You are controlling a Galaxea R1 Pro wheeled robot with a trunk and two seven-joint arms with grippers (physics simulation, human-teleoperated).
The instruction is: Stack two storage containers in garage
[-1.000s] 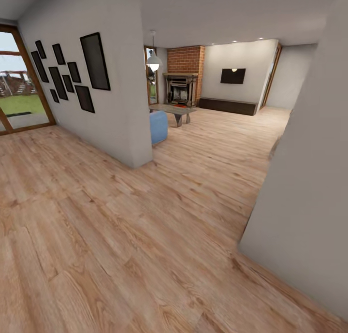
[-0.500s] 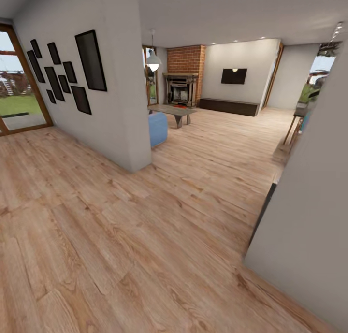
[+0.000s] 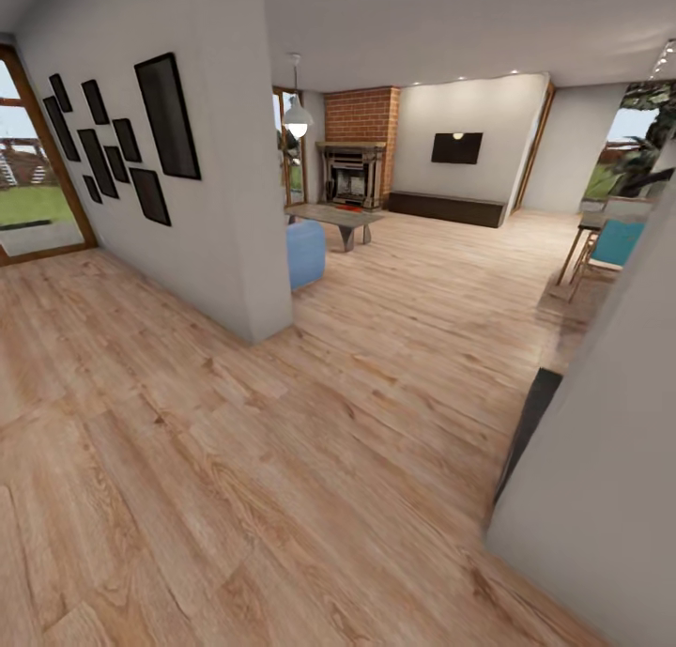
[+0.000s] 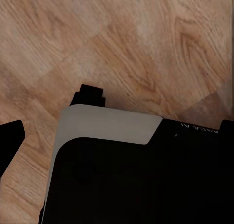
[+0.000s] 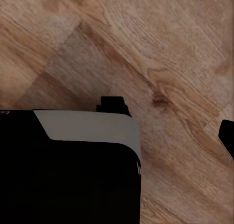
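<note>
The two storage containers are out of view. The living room lies ahead across light wood planks, with its brick fireplace (image 3: 361, 145), dark wall TV (image 3: 457, 147), long low cabinet (image 3: 446, 207) and the end of a blue sofa (image 3: 306, 250). In the left wrist view, a dark fingertip (image 4: 9, 141) of my left gripper (image 4: 117, 146) sits at the picture's edge over the plank floor, beside my black and grey base (image 4: 136, 180). In the right wrist view, a fingertip (image 5: 227, 136) of my right gripper (image 5: 117, 146) sits at the opposite edge. Both grippers look open and hold nothing.
A grey wall hung with black frames (image 3: 141, 140) ends in a corner (image 3: 268, 318) on the left. A second grey wall (image 3: 601, 440) stands close on the right, with a dark panel (image 3: 528, 422) at its foot. Beyond it are a teal chair (image 3: 615, 243), a dining table (image 3: 336, 217) and glass doors (image 3: 33, 177).
The whole head view has shifted as I roll forward. The right wall has slid aside, uncovering the teal chair, a garden opening and the dark panel. Nothing in the room has moved.
</note>
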